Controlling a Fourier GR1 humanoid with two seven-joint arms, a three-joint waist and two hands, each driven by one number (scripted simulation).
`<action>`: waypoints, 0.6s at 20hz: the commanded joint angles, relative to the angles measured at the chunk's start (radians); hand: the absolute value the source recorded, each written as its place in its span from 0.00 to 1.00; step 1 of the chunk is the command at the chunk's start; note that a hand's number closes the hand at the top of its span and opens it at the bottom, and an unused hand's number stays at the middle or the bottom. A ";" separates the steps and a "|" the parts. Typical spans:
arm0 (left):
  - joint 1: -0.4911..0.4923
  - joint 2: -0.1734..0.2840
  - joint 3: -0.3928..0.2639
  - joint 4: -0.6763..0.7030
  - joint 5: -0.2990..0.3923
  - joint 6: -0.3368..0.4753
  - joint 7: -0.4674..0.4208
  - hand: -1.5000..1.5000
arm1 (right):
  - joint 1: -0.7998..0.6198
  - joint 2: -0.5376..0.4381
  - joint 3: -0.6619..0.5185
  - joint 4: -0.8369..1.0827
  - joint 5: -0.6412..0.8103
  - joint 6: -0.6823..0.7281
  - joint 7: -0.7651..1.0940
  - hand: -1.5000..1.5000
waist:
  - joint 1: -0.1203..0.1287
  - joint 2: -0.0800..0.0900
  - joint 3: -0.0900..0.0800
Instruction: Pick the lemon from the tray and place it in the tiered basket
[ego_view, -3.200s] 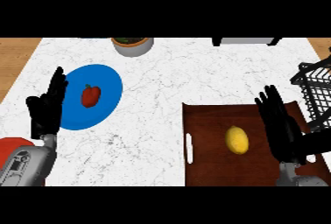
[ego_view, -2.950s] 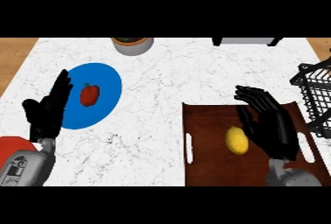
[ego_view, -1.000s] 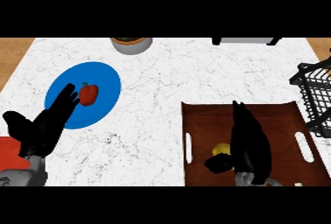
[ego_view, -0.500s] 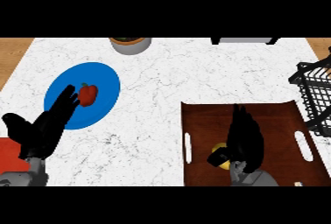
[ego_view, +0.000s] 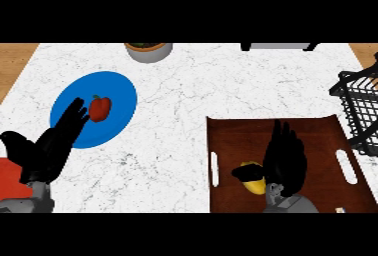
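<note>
Head view, tray (ego_view: 325, 131): brown, rectangular, slotted handles.
Lemon (ego_view: 255, 184): yellow, oval.
Right hand (ego_view: 284, 157): thumb stretched out over the lemon.
Left hand (ego_view: 52, 145): fingers straight.

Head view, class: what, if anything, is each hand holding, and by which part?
The right hand is open at the lemon and does not hold it yet, over the tray. The left hand is open and holds nothing.

Yellow lemon (ego_view: 255, 185) on a brown tray (ego_view: 325, 137); red pepper (ego_view: 100, 107) on a blue plate (ego_view: 118, 90); white marbled bench (ego_view: 221, 85); black basket (ego_view: 360, 107).
</note>
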 joint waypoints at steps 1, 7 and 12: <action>0.013 -0.058 -0.038 -0.020 -0.050 0.028 0.005 0.50 | -0.006 0.015 -0.048 0.085 -0.001 -0.012 0.008 0.00 | 0.000 0.002 0.001; 0.008 -0.049 -0.015 -0.041 -0.046 0.006 0.020 0.50 | -0.017 0.020 -0.056 0.106 -0.102 0.128 -0.011 1.00 | 0.000 0.002 0.000; 0.045 -0.028 0.038 -0.022 -0.023 -0.054 -0.015 0.50 | -0.036 0.014 -0.027 0.187 -0.038 0.098 -0.058 1.00 | 0.003 0.002 0.000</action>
